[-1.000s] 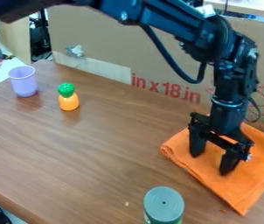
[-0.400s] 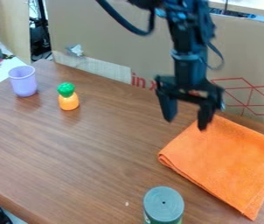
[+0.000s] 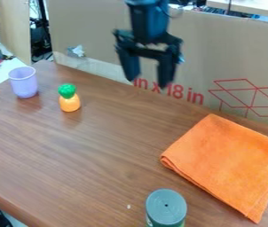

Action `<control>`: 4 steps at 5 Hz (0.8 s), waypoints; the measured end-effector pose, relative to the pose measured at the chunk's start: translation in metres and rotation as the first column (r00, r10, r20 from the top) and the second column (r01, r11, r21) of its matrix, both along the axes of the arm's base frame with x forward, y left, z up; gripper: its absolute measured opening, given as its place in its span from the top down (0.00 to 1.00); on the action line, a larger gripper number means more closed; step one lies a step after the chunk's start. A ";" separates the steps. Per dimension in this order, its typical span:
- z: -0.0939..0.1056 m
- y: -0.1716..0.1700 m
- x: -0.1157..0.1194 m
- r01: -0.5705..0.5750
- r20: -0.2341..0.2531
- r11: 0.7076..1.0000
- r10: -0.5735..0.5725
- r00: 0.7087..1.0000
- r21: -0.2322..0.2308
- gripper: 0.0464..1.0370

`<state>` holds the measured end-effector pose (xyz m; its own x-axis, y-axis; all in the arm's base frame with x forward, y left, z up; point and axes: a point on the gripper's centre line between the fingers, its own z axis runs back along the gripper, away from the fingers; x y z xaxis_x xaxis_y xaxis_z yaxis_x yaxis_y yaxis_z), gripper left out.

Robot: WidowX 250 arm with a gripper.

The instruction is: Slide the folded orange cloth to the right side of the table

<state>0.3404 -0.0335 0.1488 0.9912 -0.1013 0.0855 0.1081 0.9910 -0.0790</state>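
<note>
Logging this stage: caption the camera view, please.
Open tool above a wooden table, orange cloth folded at right.

Gripper (image 3: 147, 83) hanging in air, tips down, jaws apart.

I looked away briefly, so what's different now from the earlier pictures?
The open end effector has risen from the orange cloth and moved left in view; the cloth's near corner shifted slightly. The purple cup, toy pineapple and grey-topped can stayed put.
</note>
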 end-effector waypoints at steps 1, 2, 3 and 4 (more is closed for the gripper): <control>0.012 0.044 -0.049 -0.021 0.019 0.997 0.020 1.000 0.068 0.04; 0.013 0.092 -0.084 -0.119 0.017 0.990 0.118 0.993 0.078 0.04; 0.007 0.136 -0.105 -0.195 -0.003 0.978 0.196 0.981 0.075 0.04; -0.008 0.174 -0.112 -0.219 -0.097 0.972 0.227 0.969 0.085 0.04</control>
